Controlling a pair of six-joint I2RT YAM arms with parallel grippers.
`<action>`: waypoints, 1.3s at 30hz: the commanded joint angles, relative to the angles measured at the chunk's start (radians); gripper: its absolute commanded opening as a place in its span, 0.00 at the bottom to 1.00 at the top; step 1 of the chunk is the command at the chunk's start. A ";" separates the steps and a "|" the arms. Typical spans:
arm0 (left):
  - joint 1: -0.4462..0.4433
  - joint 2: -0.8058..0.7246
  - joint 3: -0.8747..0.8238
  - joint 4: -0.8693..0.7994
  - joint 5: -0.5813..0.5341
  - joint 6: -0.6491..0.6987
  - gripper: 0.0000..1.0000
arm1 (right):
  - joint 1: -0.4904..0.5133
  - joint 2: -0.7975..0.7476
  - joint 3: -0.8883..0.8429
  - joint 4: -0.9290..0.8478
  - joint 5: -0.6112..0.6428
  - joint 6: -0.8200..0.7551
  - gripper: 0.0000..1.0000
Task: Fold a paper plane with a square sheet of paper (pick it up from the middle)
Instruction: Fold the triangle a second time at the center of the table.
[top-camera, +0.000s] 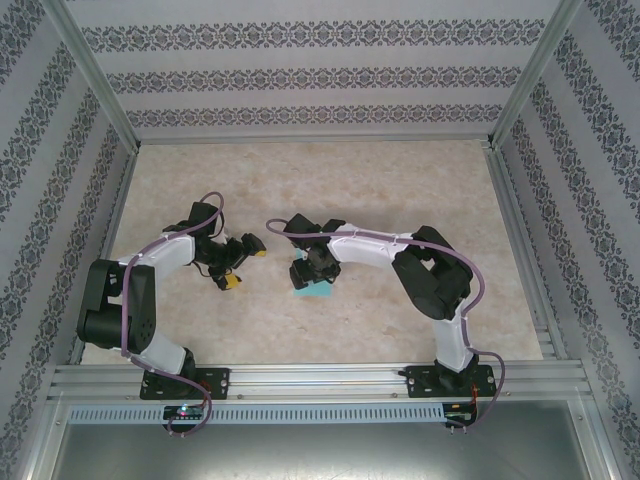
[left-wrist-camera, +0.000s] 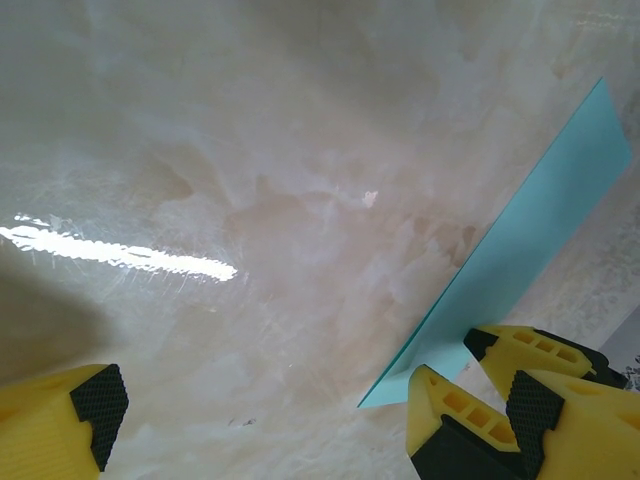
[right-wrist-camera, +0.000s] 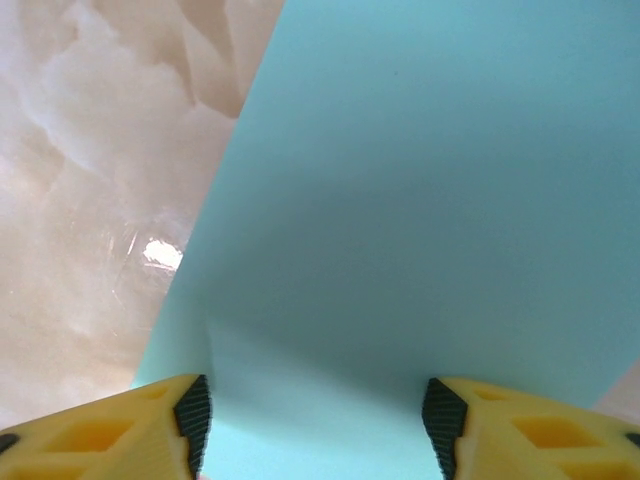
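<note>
sheet (top-camera: 306, 295): turquoise, flat on the table (top-camera: 400, 180), near the front and between the two arms, mostly hidden under the right claw; from the right wrist it shows smooth, with no crease or folded flap that I can make out
right claw (top-camera: 318, 266): pointed down at the sheet, jaws partway apart, one of the pads (right-wrist-camera: 192, 425) on each side with bare paper spanning between; the tips look set well in from the paper's edge; no pinched ridge, nothing lifted
left claw (top-camera: 245, 267): just beside the sheet on its left, jaws spread wide, holding nothing; the paper's edge runs close by on its right
table beyond: pale marbled top runs on to the patterned back wall
done so far: right claw placed over the middle of the sheet, ready to pinch
left to do: by my reading, the pickup itself and then every fold; no plane shape exists yet
stage: very start
</note>
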 joint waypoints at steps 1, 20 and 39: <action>0.008 -0.003 -0.012 0.003 0.020 0.027 1.00 | 0.003 0.043 -0.035 -0.020 0.024 -0.052 0.77; 0.008 -0.001 -0.022 0.014 0.032 0.029 1.00 | -0.009 0.095 -0.052 -0.013 0.003 -0.053 0.65; 0.004 -0.006 -0.031 0.026 0.057 0.041 1.00 | -0.077 0.085 -0.104 0.043 -0.108 -0.113 0.74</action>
